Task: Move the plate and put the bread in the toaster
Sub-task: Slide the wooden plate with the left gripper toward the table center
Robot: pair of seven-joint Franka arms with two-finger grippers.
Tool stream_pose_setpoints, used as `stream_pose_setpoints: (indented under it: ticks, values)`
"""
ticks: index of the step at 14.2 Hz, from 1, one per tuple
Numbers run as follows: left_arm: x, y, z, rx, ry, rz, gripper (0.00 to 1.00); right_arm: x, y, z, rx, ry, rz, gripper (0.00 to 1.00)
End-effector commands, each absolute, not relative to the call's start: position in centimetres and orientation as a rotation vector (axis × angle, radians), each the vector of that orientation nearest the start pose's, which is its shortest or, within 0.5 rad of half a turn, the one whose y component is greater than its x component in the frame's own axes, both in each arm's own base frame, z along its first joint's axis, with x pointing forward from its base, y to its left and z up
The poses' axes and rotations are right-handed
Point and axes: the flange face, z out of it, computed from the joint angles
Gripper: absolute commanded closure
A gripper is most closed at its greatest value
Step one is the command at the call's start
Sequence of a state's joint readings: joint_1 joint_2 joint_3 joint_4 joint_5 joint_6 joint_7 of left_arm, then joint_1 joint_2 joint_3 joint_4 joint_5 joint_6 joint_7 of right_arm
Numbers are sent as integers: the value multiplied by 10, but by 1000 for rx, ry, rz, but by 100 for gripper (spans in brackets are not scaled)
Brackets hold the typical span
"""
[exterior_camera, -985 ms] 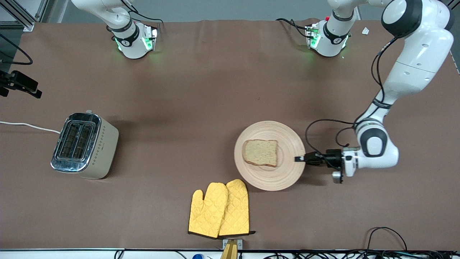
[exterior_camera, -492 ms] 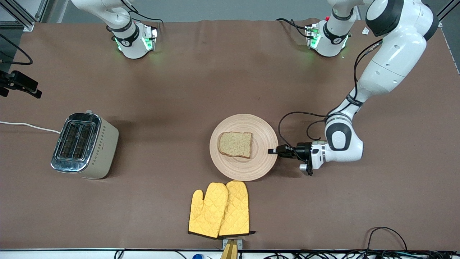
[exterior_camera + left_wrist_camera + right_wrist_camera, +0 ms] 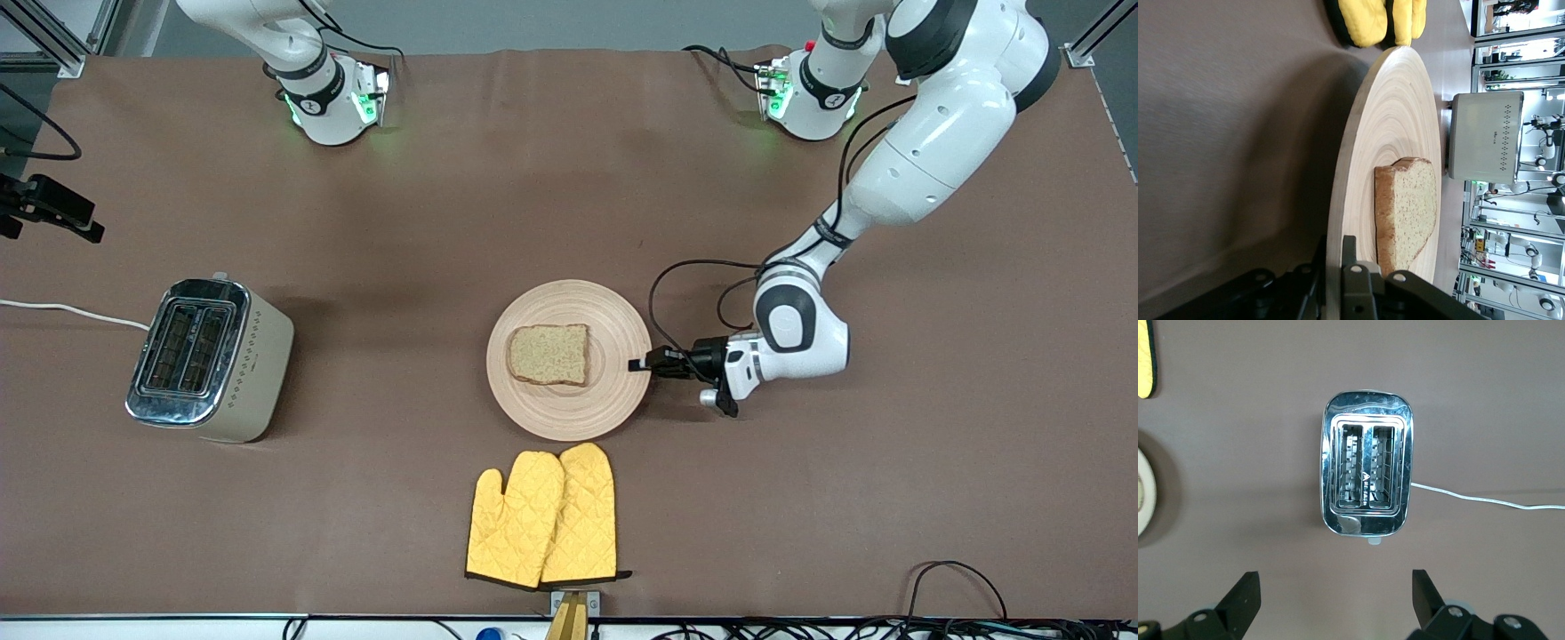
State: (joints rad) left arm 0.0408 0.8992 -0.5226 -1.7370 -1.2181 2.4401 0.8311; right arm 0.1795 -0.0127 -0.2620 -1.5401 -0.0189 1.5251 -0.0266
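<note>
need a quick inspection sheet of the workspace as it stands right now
surface: brown table, flat, no spills seen
job's things: plate mid-table with bread on it; toaster at the right arm's end, both slots empty
clutter: two yellow oven mitts, nearer the front camera than the plate
grippers: left tool shut on the plate's rim; right tool open, high over the toaster
cables: white toaster cord; black cables along the near table edge
surroundings: other robot arms and framed glass bays beyond the table

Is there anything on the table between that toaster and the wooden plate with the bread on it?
No. In the front view only bare brown table runs from the toaster to the plate. The yellow oven mitts lie nearer the camera, off that line.
</note>
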Motion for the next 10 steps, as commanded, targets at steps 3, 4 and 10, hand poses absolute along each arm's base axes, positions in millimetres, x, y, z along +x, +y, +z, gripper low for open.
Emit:
stream_pose_setpoints:
  ticks: [3, 4, 10]
  values:
    - [566, -293, 112, 2051, -40, -32, 66, 544, -44, 646, -3143, 82, -4, 0]
    - [564, -289, 109, 2054, -34, -37, 37, 544, -44, 646, -3143, 82, -6, 0]
    - [602, -257, 169, 2060, 70, 29, 0, 547, 3, 644, -3078, -28, 2, 0]
